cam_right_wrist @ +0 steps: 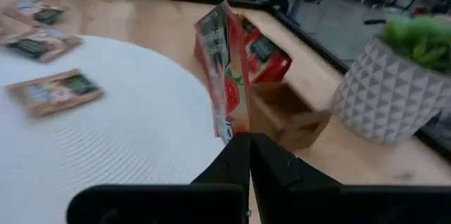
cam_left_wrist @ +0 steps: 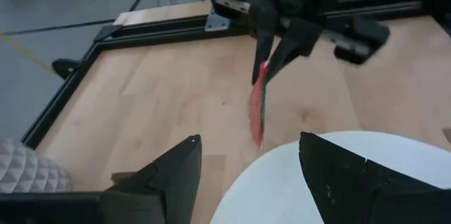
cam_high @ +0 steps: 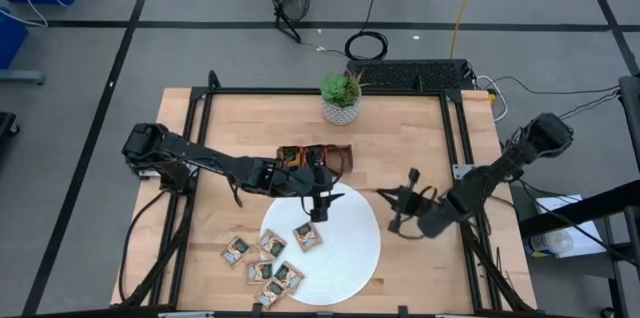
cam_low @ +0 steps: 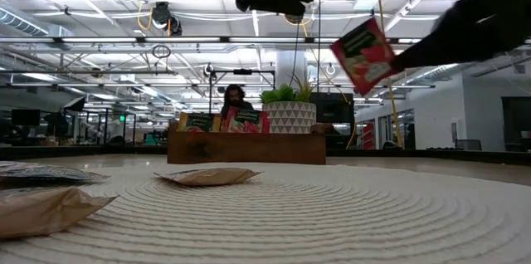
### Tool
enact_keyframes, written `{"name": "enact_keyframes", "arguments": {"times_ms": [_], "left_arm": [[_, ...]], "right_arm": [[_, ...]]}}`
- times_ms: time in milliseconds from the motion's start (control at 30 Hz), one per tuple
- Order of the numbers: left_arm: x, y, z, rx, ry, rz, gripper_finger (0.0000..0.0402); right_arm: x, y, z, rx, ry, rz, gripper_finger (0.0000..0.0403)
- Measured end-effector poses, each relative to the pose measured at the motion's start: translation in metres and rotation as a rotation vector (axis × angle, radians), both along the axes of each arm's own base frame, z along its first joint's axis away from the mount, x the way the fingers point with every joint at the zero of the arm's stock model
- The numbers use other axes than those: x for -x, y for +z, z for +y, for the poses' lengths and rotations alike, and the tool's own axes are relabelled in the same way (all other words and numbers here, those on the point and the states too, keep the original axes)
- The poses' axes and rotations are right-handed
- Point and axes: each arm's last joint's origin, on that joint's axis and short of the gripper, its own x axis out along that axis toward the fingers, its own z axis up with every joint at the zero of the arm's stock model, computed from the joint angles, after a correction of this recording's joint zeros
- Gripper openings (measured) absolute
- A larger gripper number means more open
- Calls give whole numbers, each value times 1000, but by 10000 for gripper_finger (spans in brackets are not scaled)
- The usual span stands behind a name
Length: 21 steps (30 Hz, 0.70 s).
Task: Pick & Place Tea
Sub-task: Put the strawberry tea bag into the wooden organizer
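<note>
the right gripper [cam_right_wrist: 248,143] hangs above the bare wood of the counter [cam_high: 410,148], just off the right edge of the white round plate [cam_high: 345,258]. its fingers are pinched shut on one red tea sachet [cam_right_wrist: 224,76], held by one edge so it dangles clear of the counter; in the low view the same red sachet [cam_low: 363,55] hangs tilted in the air, and in the left wrist view it shows edge-on as a thin red strip [cam_left_wrist: 258,104] under the right arm's fingers.

the left gripper [cam_high: 318,210] is over the far part of the plate, its fingers [cam_left_wrist: 173,175] spread apart with nothing between them, just beyond a tan sachet [cam_high: 307,236] that lies flat on the plate.

a second tan sachet [cam_high: 272,244] lies at the plate's left edge. more tan sachets [cam_high: 262,271] are scattered on the counter at the plate's near left, one [cam_high: 236,250] a little apart from the rest.

the brown wooden tray [cam_high: 340,155] stands on the counter beyond the plate, with sachets upright in its left part: a green-printed one [cam_low: 199,122] and a red one [cam_low: 246,120] beside it. a potted succulent [cam_high: 340,96] in a white patterned pot stands at the far side of the counter, behind the tray.
</note>
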Motion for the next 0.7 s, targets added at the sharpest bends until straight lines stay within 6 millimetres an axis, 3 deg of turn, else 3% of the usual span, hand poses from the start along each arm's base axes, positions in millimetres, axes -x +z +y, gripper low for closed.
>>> {"name": "enact_keyframes", "arguments": {"times_ms": [300, 700], "left_arm": [[0, 0, 2, 14, 15, 4, 239], [0, -1, 3, 28, 24, 3, 239]], "right_arm": [[-20, 0, -27, 7, 103, -46, 0], [-38, 13, -47, -1, 248, -160, 0]]}}
